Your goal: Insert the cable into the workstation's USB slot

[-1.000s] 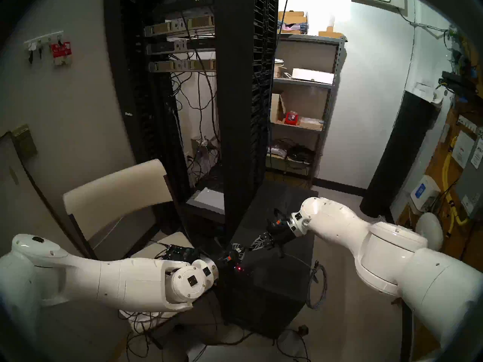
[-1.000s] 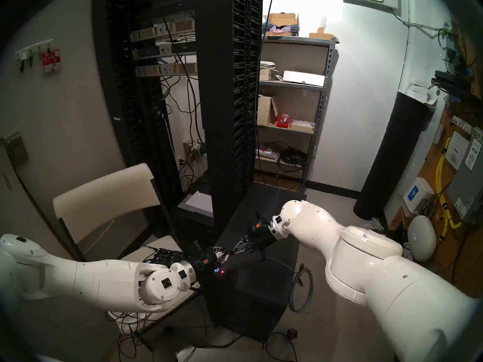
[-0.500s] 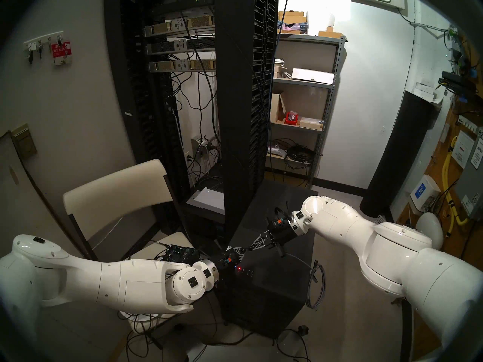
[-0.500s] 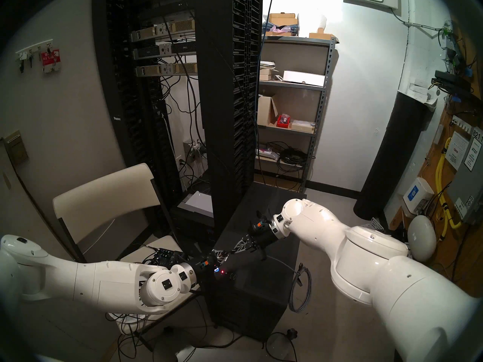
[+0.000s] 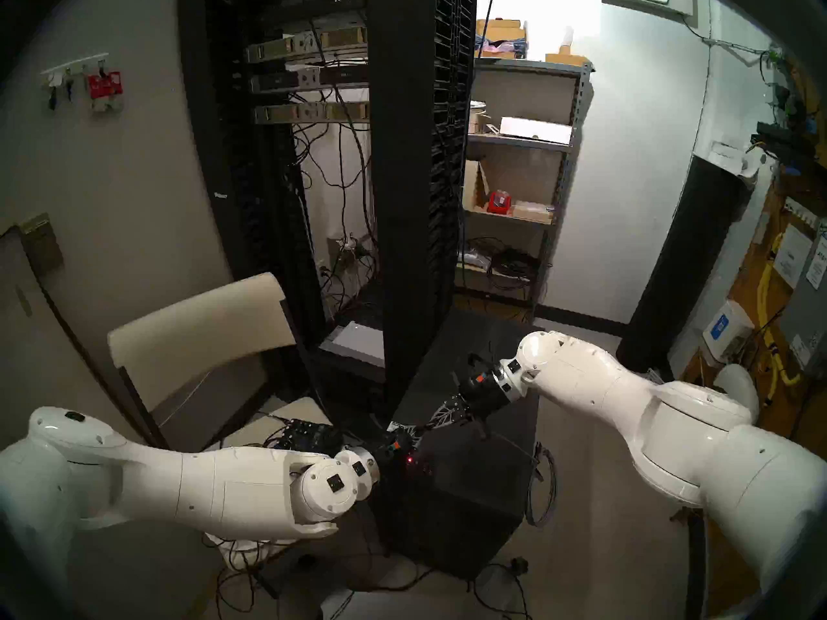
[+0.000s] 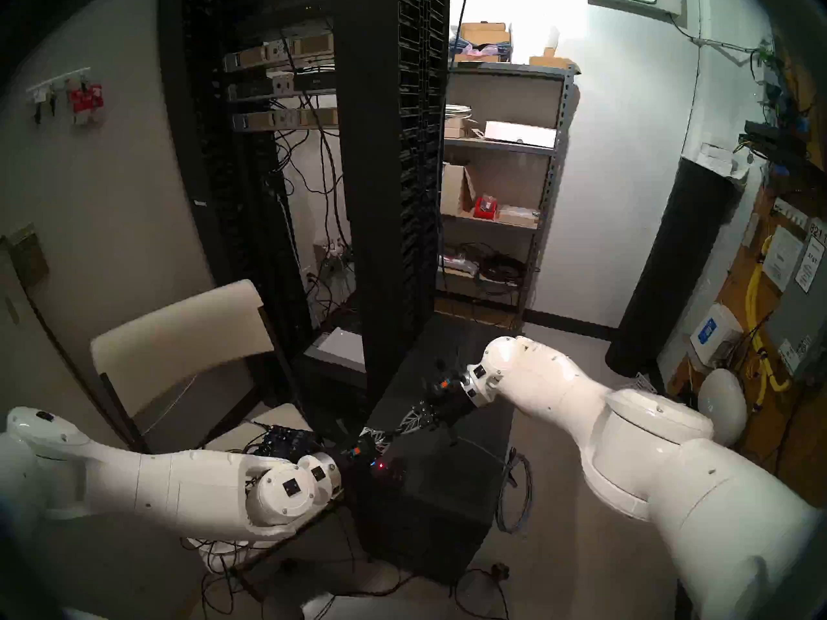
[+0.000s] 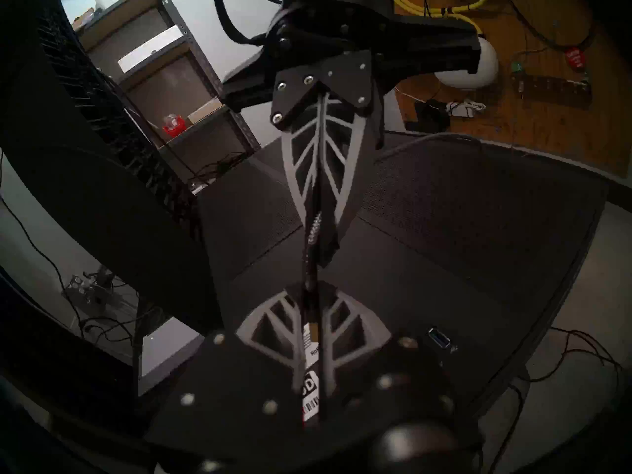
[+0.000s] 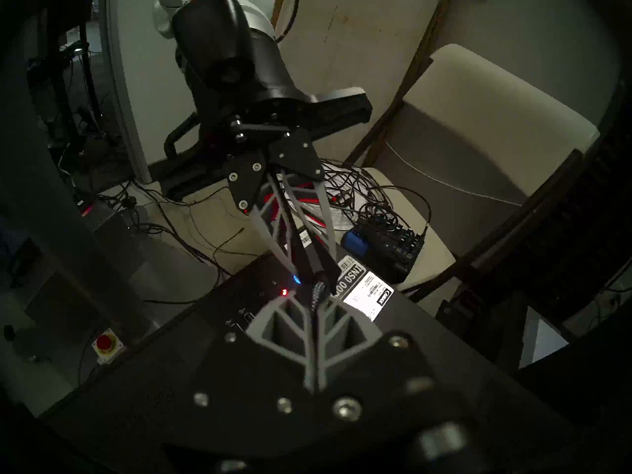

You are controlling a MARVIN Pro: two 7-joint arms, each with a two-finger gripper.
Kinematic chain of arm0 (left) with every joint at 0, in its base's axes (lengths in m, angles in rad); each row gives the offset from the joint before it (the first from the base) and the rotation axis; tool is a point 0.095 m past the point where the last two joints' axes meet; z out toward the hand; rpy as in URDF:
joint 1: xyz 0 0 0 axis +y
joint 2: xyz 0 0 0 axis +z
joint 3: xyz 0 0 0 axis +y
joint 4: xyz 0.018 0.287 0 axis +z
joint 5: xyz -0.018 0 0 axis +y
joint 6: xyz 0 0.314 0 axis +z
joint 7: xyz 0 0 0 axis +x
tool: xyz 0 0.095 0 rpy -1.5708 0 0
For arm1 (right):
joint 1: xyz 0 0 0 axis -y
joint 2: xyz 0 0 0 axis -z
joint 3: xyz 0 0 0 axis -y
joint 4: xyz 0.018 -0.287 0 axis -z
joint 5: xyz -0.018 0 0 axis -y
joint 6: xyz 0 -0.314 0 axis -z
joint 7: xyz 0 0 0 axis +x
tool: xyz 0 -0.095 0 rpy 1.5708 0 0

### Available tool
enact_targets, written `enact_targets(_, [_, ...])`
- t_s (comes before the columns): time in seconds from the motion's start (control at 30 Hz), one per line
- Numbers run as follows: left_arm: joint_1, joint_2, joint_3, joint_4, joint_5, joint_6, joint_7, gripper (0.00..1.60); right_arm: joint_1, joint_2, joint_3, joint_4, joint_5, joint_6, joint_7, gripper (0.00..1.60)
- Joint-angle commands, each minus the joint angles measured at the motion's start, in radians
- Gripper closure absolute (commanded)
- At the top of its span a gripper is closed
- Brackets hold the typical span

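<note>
The black workstation (image 5: 470,494) stands low in the middle, its red light (image 8: 284,292) lit near white barcode stickers (image 8: 367,297). Both grippers meet tip to tip above its top front. My left gripper (image 7: 309,290) is shut on the dark plug end of the grey braided cable (image 8: 316,292). My right gripper (image 8: 314,304) is shut on the cable just behind it. The cable trails from the right gripper (image 5: 425,426) to a coil (image 5: 543,494) beside the case. The twin USB slots (image 8: 239,321) lie left of the right fingers; one port (image 7: 439,338) shows in the left wrist view.
The tall black server rack (image 5: 402,203) rises right behind the workstation. A cream chair (image 5: 201,328) on the left carries an electronics board (image 5: 309,431) and black wires. A metal shelf (image 5: 519,180) and a black cylinder (image 5: 680,270) stand behind on the right.
Both grippers stay shut tip to tip on the cable. The left arm has shifted slightly to the right, and the right wrist has edged slightly up and away.
</note>
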Motion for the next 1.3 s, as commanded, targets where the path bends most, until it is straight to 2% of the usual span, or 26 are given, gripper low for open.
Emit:
enact_targets(0.0, [0.028, -0.022, -0.029, -0.021, -0.068, -0.037, -0.002, 1.6, 0.037, -0.011, 0.007, -0.074, 0.012, 0.008, 0.044, 1.6])
enact_targets(0.17, [0.038, -0.008, -0.031, -0.036, -0.08, -0.046, 0.011, 1.6, 0.032, -0.012, 0.002, -0.077, 0.0, 0.033, 0.036, 1.6])
enact_targets(0.37, [0.053, 0.016, -0.033, -0.048, -0.103, -0.08, 0.011, 1.6, 0.023, -0.033, 0.002, -0.026, -0.022, 0.053, 0.011, 1.58])
enact_targets(0.43, [0.059, 0.019, -0.036, -0.045, -0.108, -0.095, 0.011, 1.6, 0.022, -0.041, 0.001, -0.009, -0.031, 0.056, 0.007, 1.39])
enact_targets(0.47, [0.064, 0.02, -0.04, -0.042, -0.117, -0.11, 0.009, 1.6, 0.022, -0.044, 0.002, -0.001, -0.031, 0.057, 0.008, 1.37])
enact_targets(0.57, [0.066, 0.022, -0.04, -0.033, -0.115, -0.13, 0.005, 1.6, 0.021, -0.053, 0.003, 0.022, -0.034, 0.054, 0.009, 1.13])
enact_targets(0.7, [0.073, 0.024, -0.049, -0.027, -0.145, -0.151, -0.015, 1.6, 0.019, -0.057, 0.006, 0.034, -0.033, 0.051, 0.008, 0.97])
enact_targets(0.77, [0.075, 0.022, -0.049, -0.023, -0.141, -0.162, -0.018, 1.6, 0.02, -0.059, 0.007, 0.039, -0.033, 0.048, 0.011, 0.92])
enact_targets(0.87, [0.075, 0.019, -0.049, -0.019, -0.142, -0.166, -0.021, 1.6, 0.021, -0.06, 0.009, 0.04, -0.03, 0.039, 0.018, 0.94])
enact_targets(0.97, [0.074, 0.014, -0.05, -0.013, -0.141, -0.168, -0.023, 1.6, 0.02, -0.053, 0.012, 0.022, -0.026, 0.039, 0.027, 0.8])
enact_targets(1.0, [0.074, 0.012, -0.052, -0.011, -0.145, -0.167, -0.025, 1.6, 0.019, -0.046, 0.015, 0.01, -0.022, 0.04, 0.031, 0.8])
enact_targets(1.07, [0.072, 0.007, -0.053, -0.002, -0.145, -0.169, -0.026, 1.6, 0.018, -0.032, 0.017, -0.014, -0.022, 0.047, 0.037, 0.72])
enact_targets(1.13, [0.075, 0.002, -0.057, 0.009, -0.148, -0.183, -0.026, 1.6, 0.02, -0.019, 0.013, -0.032, -0.024, 0.057, 0.058, 0.51])
enact_targets(1.27, [0.072, -0.009, -0.064, 0.033, -0.151, -0.192, -0.031, 1.6, 0.009, 0.007, 0.011, -0.066, -0.027, 0.075, 0.068, 0.63])
